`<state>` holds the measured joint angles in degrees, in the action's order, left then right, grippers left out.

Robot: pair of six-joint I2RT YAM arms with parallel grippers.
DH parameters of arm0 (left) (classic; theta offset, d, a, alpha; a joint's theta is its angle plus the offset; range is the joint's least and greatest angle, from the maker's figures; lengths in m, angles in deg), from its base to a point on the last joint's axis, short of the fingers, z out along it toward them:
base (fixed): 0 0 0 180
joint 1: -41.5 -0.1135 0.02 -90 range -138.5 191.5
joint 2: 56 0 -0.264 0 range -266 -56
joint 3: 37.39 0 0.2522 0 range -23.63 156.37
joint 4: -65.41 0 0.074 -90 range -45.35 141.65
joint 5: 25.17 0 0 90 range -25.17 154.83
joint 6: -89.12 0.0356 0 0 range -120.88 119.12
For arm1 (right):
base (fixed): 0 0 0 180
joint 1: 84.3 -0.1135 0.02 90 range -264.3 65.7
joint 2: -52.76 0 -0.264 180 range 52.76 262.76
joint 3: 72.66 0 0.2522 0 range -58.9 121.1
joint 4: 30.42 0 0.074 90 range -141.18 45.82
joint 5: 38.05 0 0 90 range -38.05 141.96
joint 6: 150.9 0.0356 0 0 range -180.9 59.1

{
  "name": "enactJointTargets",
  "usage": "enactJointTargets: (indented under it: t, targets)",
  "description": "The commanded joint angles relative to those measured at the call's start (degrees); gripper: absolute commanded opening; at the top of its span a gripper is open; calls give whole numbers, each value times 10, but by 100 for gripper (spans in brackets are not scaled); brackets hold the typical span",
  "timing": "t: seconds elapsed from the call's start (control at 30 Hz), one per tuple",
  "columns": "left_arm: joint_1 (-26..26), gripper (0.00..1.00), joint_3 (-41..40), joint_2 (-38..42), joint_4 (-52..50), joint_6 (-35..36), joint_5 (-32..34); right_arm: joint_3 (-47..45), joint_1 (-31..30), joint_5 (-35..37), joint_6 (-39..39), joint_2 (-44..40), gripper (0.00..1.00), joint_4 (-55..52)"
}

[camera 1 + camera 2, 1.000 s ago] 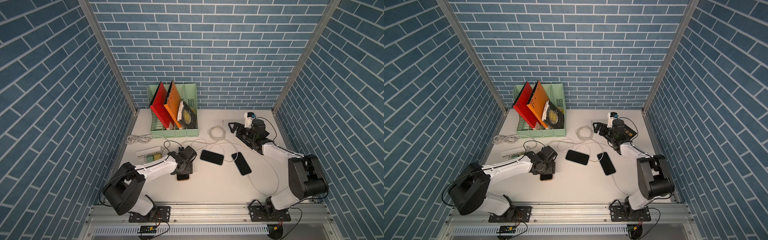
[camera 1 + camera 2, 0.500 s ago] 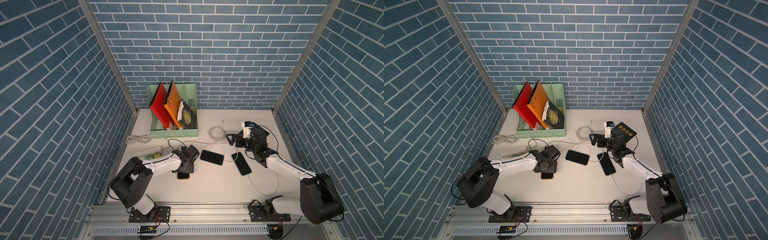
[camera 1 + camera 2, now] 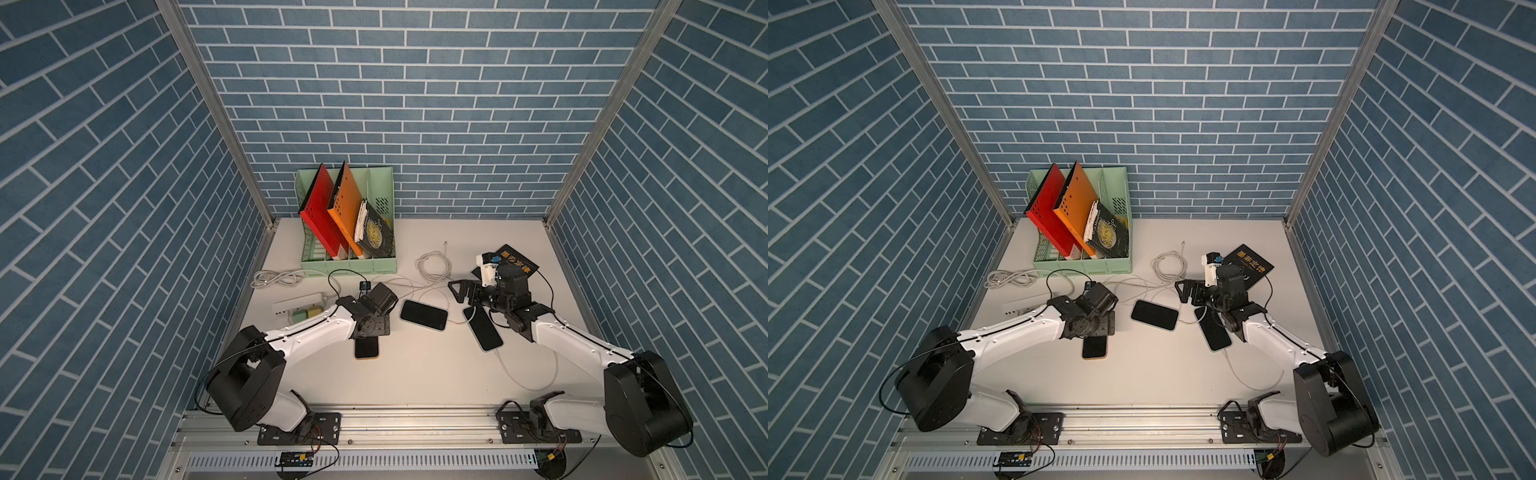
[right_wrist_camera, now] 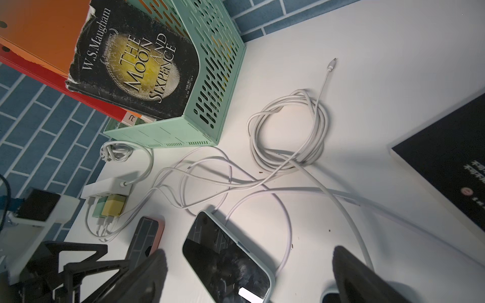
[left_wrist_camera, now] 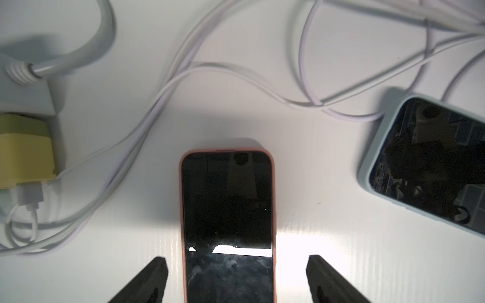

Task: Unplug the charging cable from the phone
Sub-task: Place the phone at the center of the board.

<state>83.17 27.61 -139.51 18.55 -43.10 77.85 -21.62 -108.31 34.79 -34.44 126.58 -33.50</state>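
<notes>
Left end effector (image 5: 236, 262) points down, jaws apart astride the pink-cased phone (image 5: 227, 210) — right end effector (image 4: 249, 254) reaches inward, jaws wide.

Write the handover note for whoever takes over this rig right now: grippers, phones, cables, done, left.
Left gripper: open, straddling the pink phone, clear of its sides.
Right gripper: open, empty, hovering by the middle phone.
Right phone: a cable seems plugged into its near end. Another appears to meet the middle phone's right end.
Done: no unplugging can be confirmed; the pink phone's visible end carries no cable.
To do: hold a plugged phone, pull its plug.
</notes>
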Motion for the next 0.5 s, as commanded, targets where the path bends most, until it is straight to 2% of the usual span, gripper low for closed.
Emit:
enactJointTargets:
  t: [0.0, 0.17, 0.47]
  targets:
    - [3, 88, 19, 13, -9, -15, 15, 21, -13, 5, -44, -4, 100, -62]
    - [2, 91, 34, 16, 7, -32, 15, 47, -33, 10, -91, 27, 99, -130]
    - [2, 92, 34, 10, 56, -54, -4, 74, -80, -3, -136, 100, 100, -151]
